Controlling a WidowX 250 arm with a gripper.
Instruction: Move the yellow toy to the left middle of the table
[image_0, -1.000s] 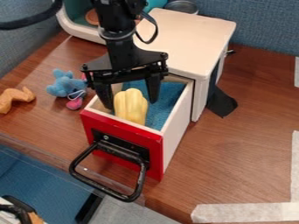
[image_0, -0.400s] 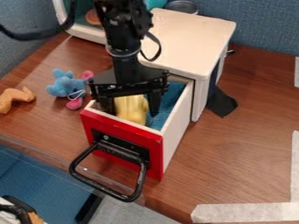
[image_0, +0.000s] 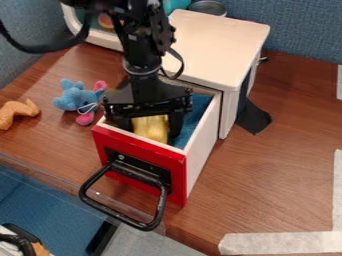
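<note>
Claw: the black claw (image_0: 151, 131) points down into the drawer (image_0: 194, 170), its fingers spread, one on each side of the yellow toy.
Claw opening: a gap about as wide as the toy's visible body, perhaps a little more; the fingers are not together.
Hold: I cannot tell whether either finger touches the toy, and no firm grip can be made out.
Yellow toy (image_0: 151, 127): between the fingers and under the claw's body, inside the drawer near its front; the upper part is hidden by the claw.
Arm: the black arm (image_0: 143, 47) rises from the claw to the view's top edge.
Red front (image_0: 139, 145): just below the claw in the view, with a black handle (image_0: 159, 207) farther down.
Blue lining (image_0: 194, 117): inside the drawer, seen just to the right of the claw.
White cabinet (image_0: 220, 45): above and right of the claw, with the drawer pulled out of it.
Blue and pink plush (image_0: 75, 97): on the table (image_0: 280, 170), to the left of the claw and near it.
Orange-brown toy (image_0: 19, 111): farther left of the claw, beyond the plush.
Black cloth (image_0: 252, 119): right of the claw, beside the cabinet.
</note>
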